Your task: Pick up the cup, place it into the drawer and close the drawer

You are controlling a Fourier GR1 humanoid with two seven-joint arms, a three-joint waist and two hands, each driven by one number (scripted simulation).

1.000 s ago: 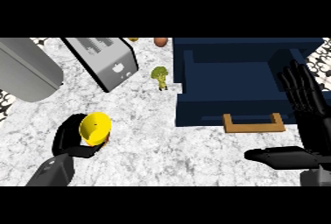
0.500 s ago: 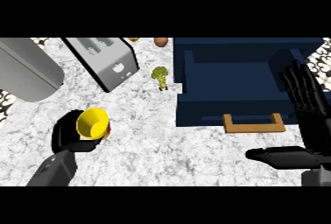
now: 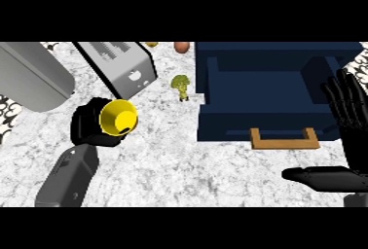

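Lifted and tipped since earlier: yellow cup (image 3: 119,116), clasped in left hand (image 3: 92,127), mouth facing up toward view. Open drawer (image 3: 273,104) well right of it, awaiting cup. Right hand (image 3: 352,121) open, resting beside drawer.

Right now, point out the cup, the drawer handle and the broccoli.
cup (image 3: 117,116): head view, on its yellow inside, held in the left hand (image 3: 90,127).
drawer handle (image 3: 284,144): head view, on the wooden bar along the front.
broccoli (image 3: 180,83): head view, on its green top.
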